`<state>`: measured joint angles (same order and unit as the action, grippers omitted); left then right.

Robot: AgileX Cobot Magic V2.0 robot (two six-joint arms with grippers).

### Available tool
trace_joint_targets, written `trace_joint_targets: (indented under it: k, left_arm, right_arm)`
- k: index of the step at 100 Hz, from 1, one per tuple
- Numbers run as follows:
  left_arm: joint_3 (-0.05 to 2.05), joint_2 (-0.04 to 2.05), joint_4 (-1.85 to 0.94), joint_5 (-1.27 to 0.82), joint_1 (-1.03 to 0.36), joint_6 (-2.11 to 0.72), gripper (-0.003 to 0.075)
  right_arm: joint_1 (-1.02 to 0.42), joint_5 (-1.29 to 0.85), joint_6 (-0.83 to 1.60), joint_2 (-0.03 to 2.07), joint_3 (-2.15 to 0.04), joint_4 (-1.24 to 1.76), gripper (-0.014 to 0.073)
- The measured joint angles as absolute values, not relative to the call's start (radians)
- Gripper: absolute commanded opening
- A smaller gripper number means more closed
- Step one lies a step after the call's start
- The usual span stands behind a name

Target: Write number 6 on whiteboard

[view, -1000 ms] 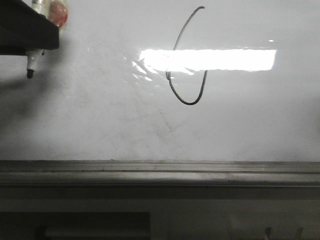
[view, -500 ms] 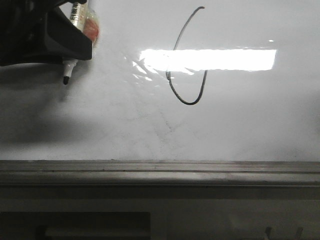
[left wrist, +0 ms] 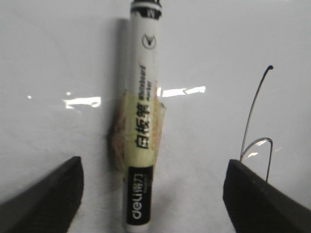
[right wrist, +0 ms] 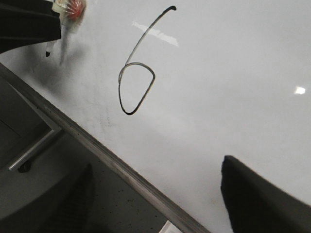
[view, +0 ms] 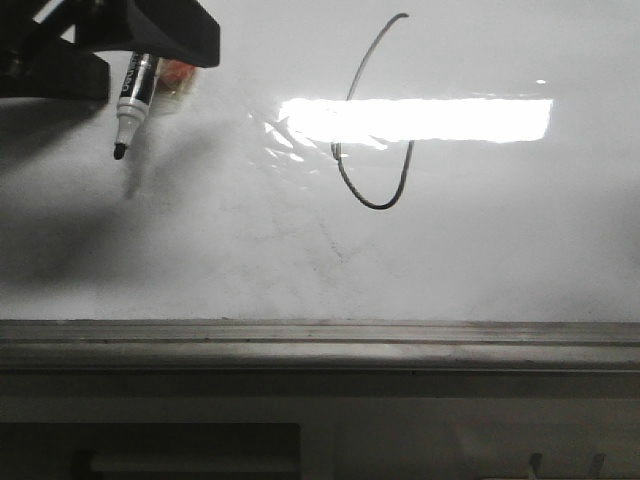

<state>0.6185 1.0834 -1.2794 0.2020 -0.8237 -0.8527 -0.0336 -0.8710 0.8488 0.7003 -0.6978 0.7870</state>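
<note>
A number 6 is seen drawn on the whiteboard, just above the middle, with its loop partly hidden by a bright glare. At about ten o'clock from it, well apart, a marker is tip down between the open fingers of the left gripper, near the board. The right gripper is seen spread open, with nothing between its fingers.

Glossy white whiteboard with grey metal bottom rail, light glare across it, faint grey smudges, dark number 6 drawn on it
</note>
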Motion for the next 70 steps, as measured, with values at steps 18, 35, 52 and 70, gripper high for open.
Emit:
trace_joint_targets:
  k: [18,35,52,70]
  left_arm:
    - [0.61,0.952,-1.277,0.209,-0.824,-1.001,0.0566]
    - [0.608,0.816,-1.277,0.211,-0.824,-1.155,0.0511]
    - [0.567,0.703,-1.275,0.192,-0.824,-1.209,0.0099]
    - [0.467,0.563,-1.272,0.139,-0.824,-1.217,-0.002]
  right_arm:
    - [-0.034,-0.838,0.847,0.7,-0.698,0.846,0.0487]
    - [-0.034,-0.722,0.847,0.7,-0.698,0.972,0.0389]
    - [-0.034,-0.628,0.875,0.675,-0.691,1.014,-0.0048]
    - [-0.034,-0.587,0.973,0.534,-0.588,1.031,-0.0054]
